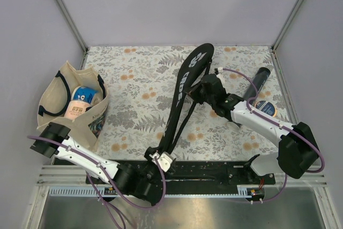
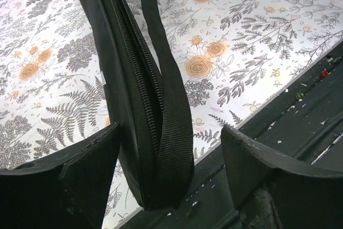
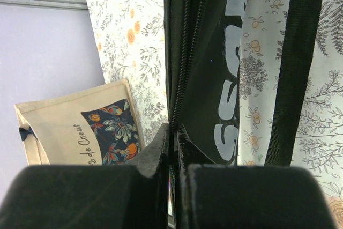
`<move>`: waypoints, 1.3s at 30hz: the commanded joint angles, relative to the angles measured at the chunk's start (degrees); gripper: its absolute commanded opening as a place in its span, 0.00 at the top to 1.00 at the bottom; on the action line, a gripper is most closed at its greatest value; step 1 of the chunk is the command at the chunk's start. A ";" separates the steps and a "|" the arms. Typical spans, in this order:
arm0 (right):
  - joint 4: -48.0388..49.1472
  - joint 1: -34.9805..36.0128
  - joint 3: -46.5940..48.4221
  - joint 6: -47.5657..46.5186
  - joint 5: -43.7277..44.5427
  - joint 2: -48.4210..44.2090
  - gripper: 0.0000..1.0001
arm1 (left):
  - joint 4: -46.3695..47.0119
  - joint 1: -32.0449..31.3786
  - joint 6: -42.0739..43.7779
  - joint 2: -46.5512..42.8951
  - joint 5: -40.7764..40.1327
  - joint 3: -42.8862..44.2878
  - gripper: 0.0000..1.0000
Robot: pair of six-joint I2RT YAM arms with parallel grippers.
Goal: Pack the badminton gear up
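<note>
The black racquet cover [image 1: 184, 87] lies slanted across the middle of the table [image 1: 134, 79], with its broad head toward the far edge and its narrow end at the near edge. The right arm reaches in from the near right corner. The right gripper [image 3: 171, 132] has its fingers pressed together on the cover's zip edge, beside the white lettering. The left arm reaches in from the near left corner. The left gripper [image 2: 169, 135] has its fingers spread either side of the cover's narrow end and webbing strap [image 2: 171, 89]. The black tube [image 1: 259, 79] lies by the right edge.
</note>
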 commanded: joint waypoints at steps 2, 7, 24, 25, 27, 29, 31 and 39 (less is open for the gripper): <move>8.52 0.61 2.48 2.99 0.11 -1.88 1.00 | 1.94 0.22 -2.78 -1.50 -2.90 -1.33 0.23; 10.20 0.61 1.08 3.34 -0.95 -2.23 1.00 | 1.93 2.94 -3.15 -3.43 -1.50 -2.56 0.27; 12.83 -4.74 0.46 -19.49 -12.69 -4.24 0.64 | 10.03 8.48 7.06 -10.73 5.09 -5.81 0.99; 12.31 -6.06 0.46 -21.51 -14.29 -5.29 0.62 | 9.33 8.83 6.54 -10.82 5.27 -5.46 1.00; 10.21 -8.87 1.07 -25.90 -16.32 -7.23 0.58 | 7.40 9.19 5.39 -10.65 5.27 -4.94 1.00; 6.35 -11.42 3.35 -30.39 -17.56 -8.55 0.53 | 6.34 9.28 4.86 -10.38 4.83 -4.58 1.00; 1.95 -14.49 4.93 -33.82 -18.78 -9.17 0.47 | 5.81 9.54 4.86 -10.12 4.57 -4.32 1.00; -1.84 -28.12 6.08 -39.11 -23.44 -5.49 0.42 | 3.79 10.42 2.40 -12.05 5.10 -4.06 1.00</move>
